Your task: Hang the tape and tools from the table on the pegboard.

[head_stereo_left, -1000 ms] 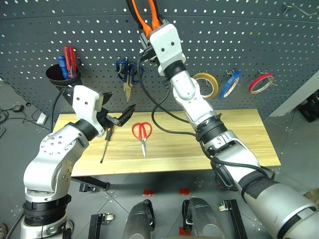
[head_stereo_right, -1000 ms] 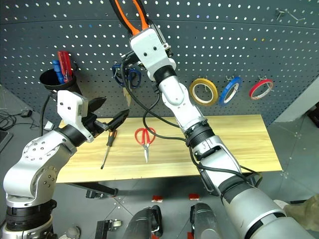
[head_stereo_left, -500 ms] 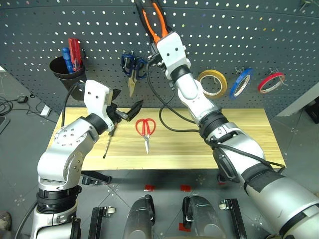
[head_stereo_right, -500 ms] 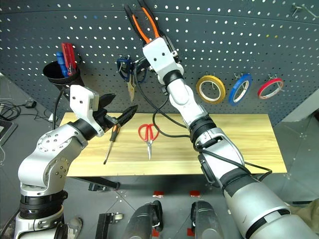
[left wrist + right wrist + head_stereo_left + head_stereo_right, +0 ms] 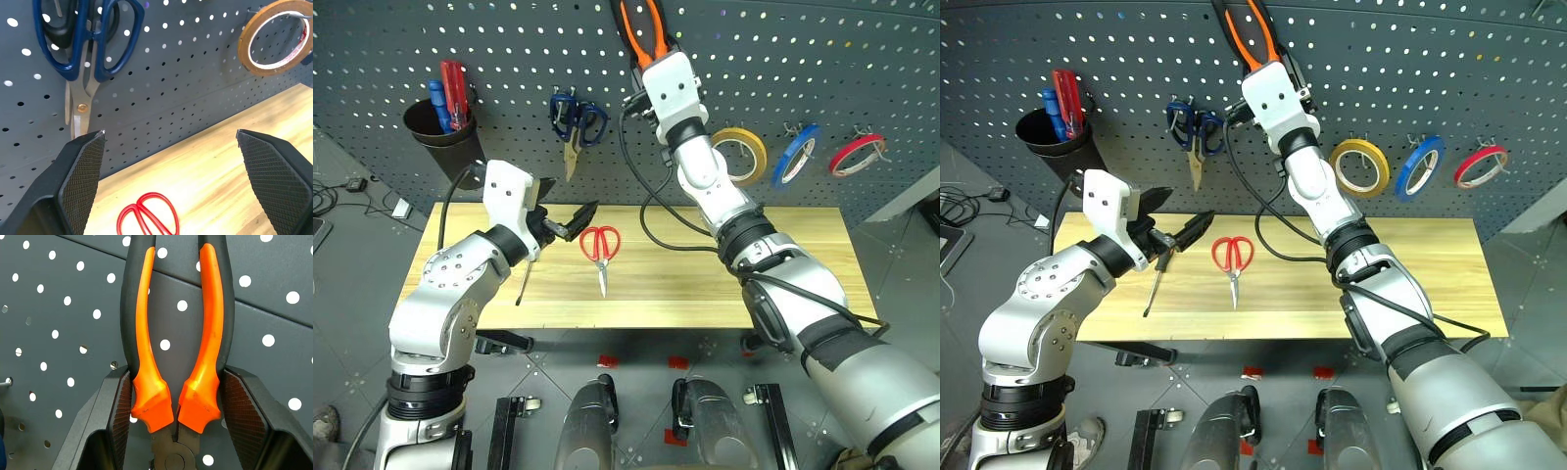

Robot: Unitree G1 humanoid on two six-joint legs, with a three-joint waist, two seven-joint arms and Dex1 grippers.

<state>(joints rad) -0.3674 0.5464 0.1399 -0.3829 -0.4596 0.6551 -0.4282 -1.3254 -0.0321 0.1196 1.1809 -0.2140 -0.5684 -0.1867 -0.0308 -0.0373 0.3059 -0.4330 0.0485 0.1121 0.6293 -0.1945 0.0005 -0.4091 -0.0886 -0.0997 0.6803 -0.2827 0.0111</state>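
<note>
My right gripper [image 5: 173,401] is raised against the pegboard [image 5: 489,49], its fingers clamped on the pliers [image 5: 173,333] near the pivot, handles pointing up. My left gripper [image 5: 566,217] hovers above the table [image 5: 803,284] with its jaws wide apart and nothing between them. The red scissors [image 5: 599,247] lie flat on the table just beside it, and the screwdriver [image 5: 1157,284] lies under it. The blue tape [image 5: 796,155] hangs on the pegboard between a yellow roll [image 5: 738,157] and a red roll [image 5: 858,155].

Orange-and-black pliers [image 5: 176,333]; red scissors [image 5: 599,246]; grey pegboard [image 5: 509,59]
</note>
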